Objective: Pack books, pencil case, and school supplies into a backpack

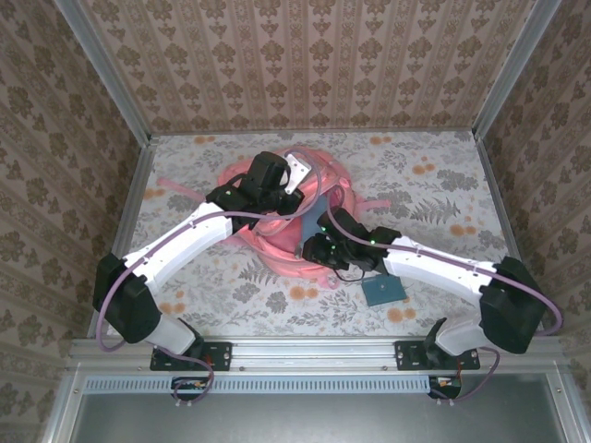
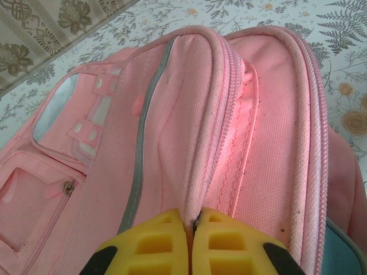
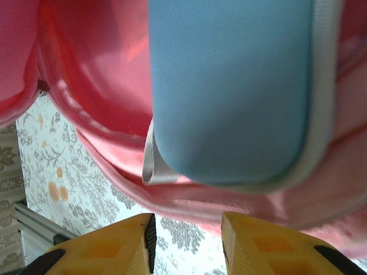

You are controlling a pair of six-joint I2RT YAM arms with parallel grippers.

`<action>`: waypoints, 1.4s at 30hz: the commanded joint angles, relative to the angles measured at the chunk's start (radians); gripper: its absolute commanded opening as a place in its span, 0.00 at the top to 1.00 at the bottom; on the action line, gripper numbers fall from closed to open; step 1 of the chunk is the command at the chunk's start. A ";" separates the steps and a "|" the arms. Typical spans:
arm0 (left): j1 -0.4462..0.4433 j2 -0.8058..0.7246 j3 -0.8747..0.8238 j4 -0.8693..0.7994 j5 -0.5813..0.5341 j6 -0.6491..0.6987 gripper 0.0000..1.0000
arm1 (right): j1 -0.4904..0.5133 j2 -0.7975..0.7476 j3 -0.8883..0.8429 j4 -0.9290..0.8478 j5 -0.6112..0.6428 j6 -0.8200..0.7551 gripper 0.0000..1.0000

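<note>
Left gripper [image 2: 193,224] — tight on backpack [image 2: 172,132] edge

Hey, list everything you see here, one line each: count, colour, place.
Floral-patterned table: one, pale with orange flowers, under everything.
Salmon-pink fabric backpack: one, pink, middle of the table.
Soft light blue pencil case: one, light blue, at the backpack's opening.
Small flat teal book: one, teal, on the table, right of the backpack.
Left claw: one, yellow, shut on the backpack's zipper rim.
Right claw: one, yellow, open, apart from the pencil case.
</note>
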State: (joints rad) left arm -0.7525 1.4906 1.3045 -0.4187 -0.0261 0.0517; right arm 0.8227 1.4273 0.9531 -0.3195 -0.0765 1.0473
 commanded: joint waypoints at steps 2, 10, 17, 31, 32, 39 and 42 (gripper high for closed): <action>-0.010 -0.020 0.022 0.095 0.017 -0.017 0.99 | -0.006 0.062 0.012 0.091 0.052 0.043 0.63; -0.010 -0.034 0.015 0.084 0.032 -0.009 1.00 | -0.083 0.083 0.031 0.076 0.159 0.022 0.63; -0.010 -0.034 0.009 0.084 0.037 -0.011 1.00 | -0.157 0.132 0.069 0.114 0.158 -0.023 0.63; -0.008 -0.032 -0.002 0.087 0.082 -0.018 1.00 | -0.247 0.210 0.097 0.327 0.078 -0.064 0.67; -0.009 -0.031 -0.005 0.089 0.086 -0.019 1.00 | -0.250 0.220 0.098 0.354 0.069 -0.063 0.68; -0.007 -0.025 -0.014 0.101 0.125 -0.037 1.00 | -0.288 0.307 0.128 0.481 0.025 -0.023 0.77; -0.003 -0.018 -0.014 0.108 0.138 -0.051 1.00 | -0.301 0.313 0.124 0.500 0.017 -0.014 0.79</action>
State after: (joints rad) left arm -0.7509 1.4906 1.2827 -0.3954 0.0456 0.0292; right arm 0.5365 1.7248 1.0485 0.0982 -0.0437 1.0214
